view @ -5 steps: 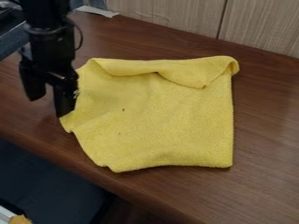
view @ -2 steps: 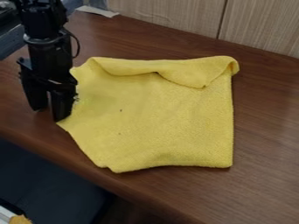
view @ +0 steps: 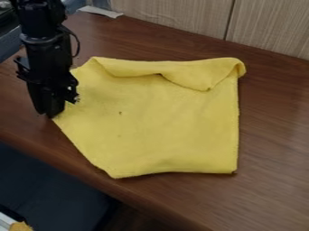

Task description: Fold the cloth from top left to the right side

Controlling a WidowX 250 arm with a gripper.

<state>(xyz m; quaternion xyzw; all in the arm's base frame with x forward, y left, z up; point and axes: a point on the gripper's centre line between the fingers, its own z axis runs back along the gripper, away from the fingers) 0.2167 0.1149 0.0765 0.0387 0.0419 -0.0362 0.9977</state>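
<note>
In the camera view, the claw (view: pixel 50 113) is at nine o'clock of the cloth (view: pixel 157 122). Its two fingers were apart one second ago; now they have come together, and they seem to be clamped on the cloth's left edge. This edge is also pulled a little toward nine o'clock, and the border at seven to eight o'clock has become straighter. The cloth lies on the bench (view: pixel 274 149), with its folded strip at twelve to one o'clock almost unchanged. For the task, I judge that the grasp is made, but the carrying toward nine o'clock remains to do.
</note>
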